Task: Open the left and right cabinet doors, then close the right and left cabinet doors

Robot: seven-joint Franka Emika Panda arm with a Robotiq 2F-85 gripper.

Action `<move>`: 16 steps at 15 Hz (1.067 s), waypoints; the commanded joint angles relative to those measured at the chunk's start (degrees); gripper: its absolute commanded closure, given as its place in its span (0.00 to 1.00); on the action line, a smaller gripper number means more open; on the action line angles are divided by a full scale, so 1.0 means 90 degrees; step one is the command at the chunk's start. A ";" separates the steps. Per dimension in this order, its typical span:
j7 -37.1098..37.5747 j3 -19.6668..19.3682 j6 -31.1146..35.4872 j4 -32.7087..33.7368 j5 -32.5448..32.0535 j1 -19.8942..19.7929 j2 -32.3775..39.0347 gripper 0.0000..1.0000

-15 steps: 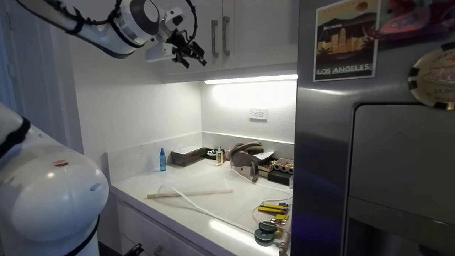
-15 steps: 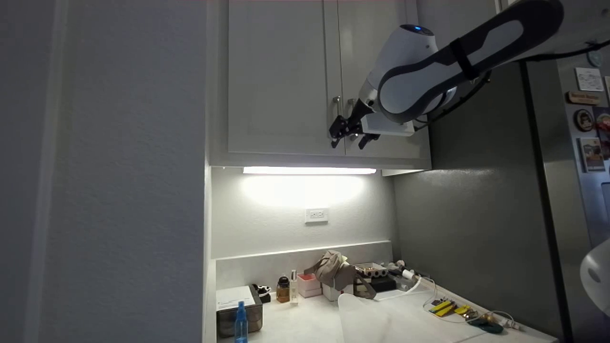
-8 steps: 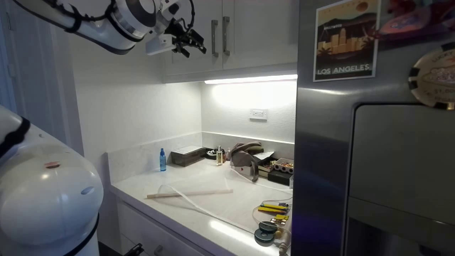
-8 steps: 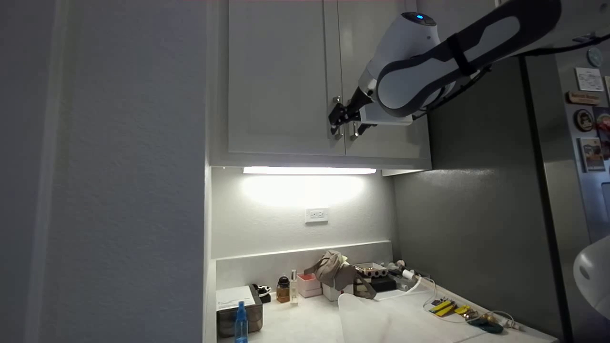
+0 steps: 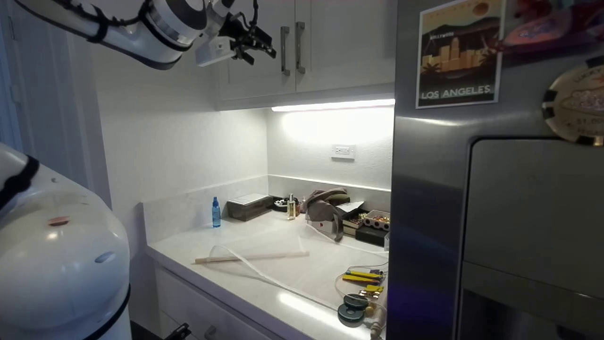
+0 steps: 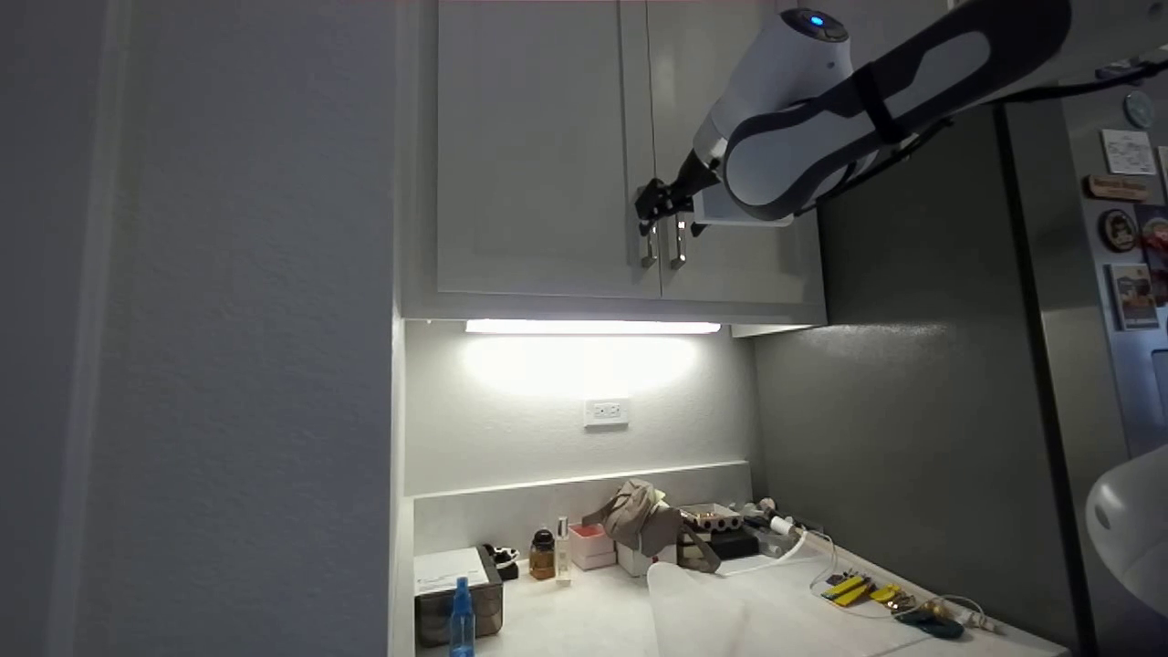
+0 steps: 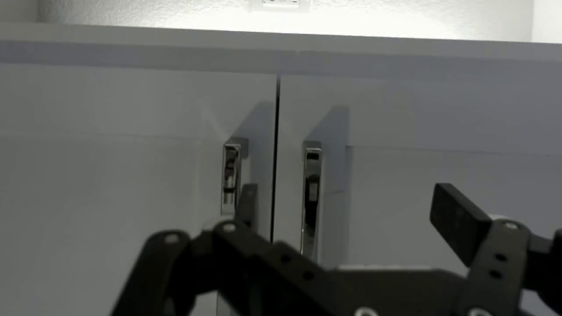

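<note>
One bar handle (image 7: 311, 193), belonging to the left cabinet door (image 6: 538, 146), is what my next move turns on: it runs up and down the middle of the wrist view, within the spread of my gripper (image 7: 347, 204). That view shows things upside down, so the left door fills the right half and the right cabinet door (image 5: 351, 45) the left. My jaws stand wide apart, holding nothing, and spread sideways across the handle's long axis, which should suit a pinch. The handle sits off centre, though, toward the finger (image 7: 249, 202) on the frame's left, which partly covers the right door's handle (image 7: 230, 175) from where I look. In an exterior view, at upper middle, the fingertips (image 5: 248, 57) show just left of the bar, apart from it; how deep the gap is, I can't tell. Both doors look closed, so I take this as the approach to opening the left one. I judge that I must go forward and slot that finger between the two handles; aimed carelessly, it could land on the wrong bar.
</note>
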 commanded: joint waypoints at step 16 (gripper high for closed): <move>-0.0046 0.1164 0.1432 0.0479 -0.0020 -0.1786 0.0620 0.00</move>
